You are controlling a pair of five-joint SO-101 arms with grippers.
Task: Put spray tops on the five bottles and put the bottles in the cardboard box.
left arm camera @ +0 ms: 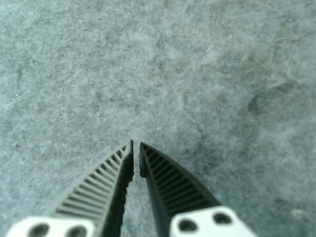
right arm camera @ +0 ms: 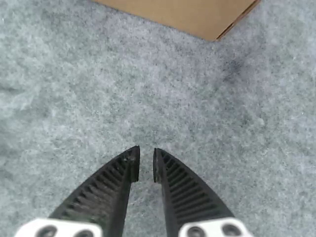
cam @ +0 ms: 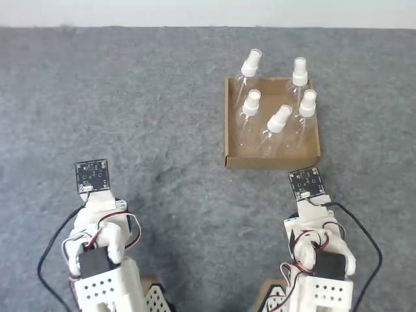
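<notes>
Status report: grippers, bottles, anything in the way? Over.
Left gripper shut, empty, over grey mat. Right gripper shut, empty, short of the cardboard box. Five bottles capped, standing in the box. Nothing in the way.

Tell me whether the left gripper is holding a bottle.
No, the left gripper hangs shut over the grey carpet, with nothing between its jaws.

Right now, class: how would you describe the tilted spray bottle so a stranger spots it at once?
Find the brown cardboard box on the grey carpet. Inside it, take the middle clear plastic bottle with a white spray top. It tilts more than its four neighbours.
</notes>
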